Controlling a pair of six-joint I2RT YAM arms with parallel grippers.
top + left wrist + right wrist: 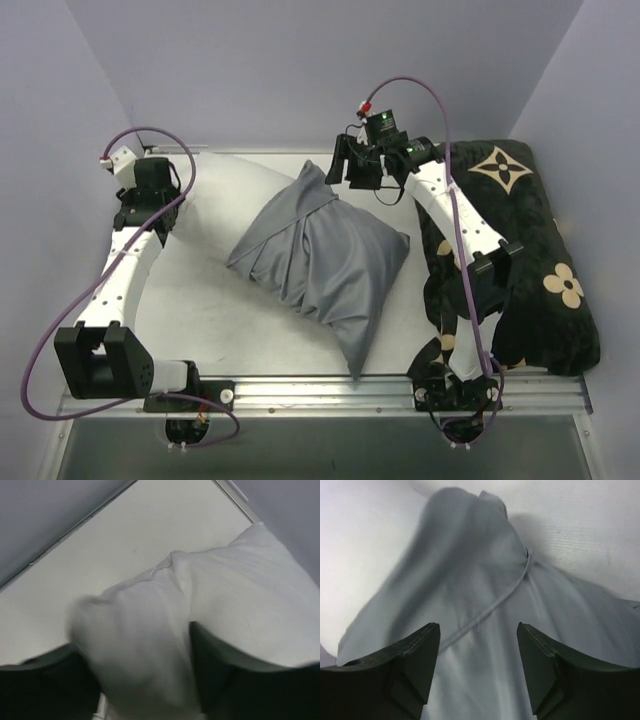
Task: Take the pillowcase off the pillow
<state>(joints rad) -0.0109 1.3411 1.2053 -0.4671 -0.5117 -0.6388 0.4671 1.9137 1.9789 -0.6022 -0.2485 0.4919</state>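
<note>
Pale lavender walls (300, 60) on three sides, white tabletop (220, 320), metal rail (330, 385) along near edge, soft light

Soft even light, faint shadow beside the wrinkled blue-grey fabric pillowcase (320, 255); left wrist view blurred, dark fingers (240, 685) unfocused.

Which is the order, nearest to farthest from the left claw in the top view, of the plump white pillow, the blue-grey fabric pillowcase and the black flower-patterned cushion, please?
1. the plump white pillow, between the left claw's opening fingers, at the left.
2. the blue-grey fabric pillowcase, in the centre.
3. the black flower-patterned cushion, far right.
</note>
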